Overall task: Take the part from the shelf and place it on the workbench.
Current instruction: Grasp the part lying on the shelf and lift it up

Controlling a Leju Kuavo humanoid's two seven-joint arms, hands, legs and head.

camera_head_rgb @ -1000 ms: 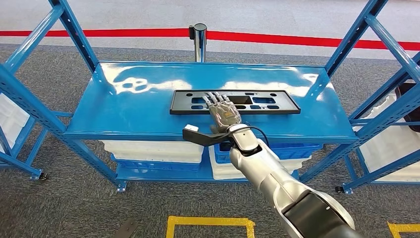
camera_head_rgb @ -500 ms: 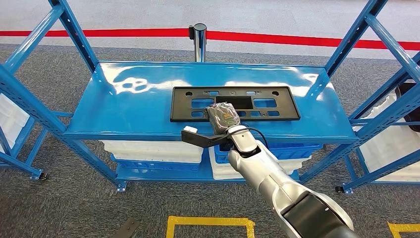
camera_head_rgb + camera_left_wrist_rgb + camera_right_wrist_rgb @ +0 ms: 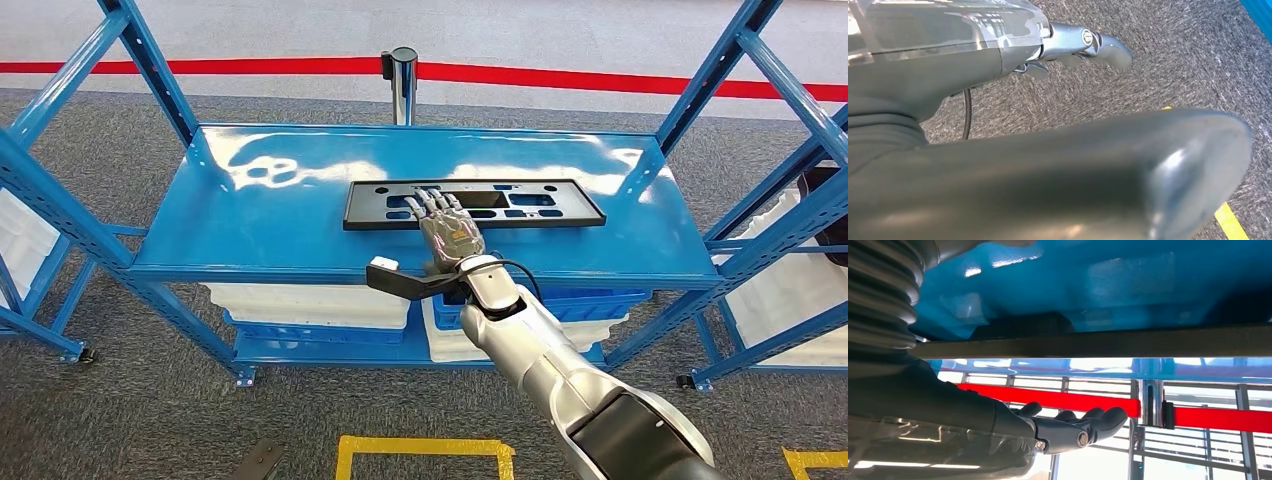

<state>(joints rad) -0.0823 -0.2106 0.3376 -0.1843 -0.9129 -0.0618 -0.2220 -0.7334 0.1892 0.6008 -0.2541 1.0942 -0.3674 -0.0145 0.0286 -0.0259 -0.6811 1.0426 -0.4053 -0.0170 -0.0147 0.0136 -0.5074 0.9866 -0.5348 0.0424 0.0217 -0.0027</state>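
While its fingers are spread flat, the right hand (image 3: 451, 232) hovers over the black part (image 3: 474, 204) near the shelf's (image 3: 260, 215) front edge.

one black part (image 3: 475, 204), one blue shelf (image 3: 270, 215), perhaps three bins (image 3: 300, 305) beneath

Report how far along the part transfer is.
Done: the right hand has reached the part, fingers extended over its near edge. In hand: no secure grip is visible; the part lies flat on the shelf. Left: grip it, lift it, carry it to the workbench.
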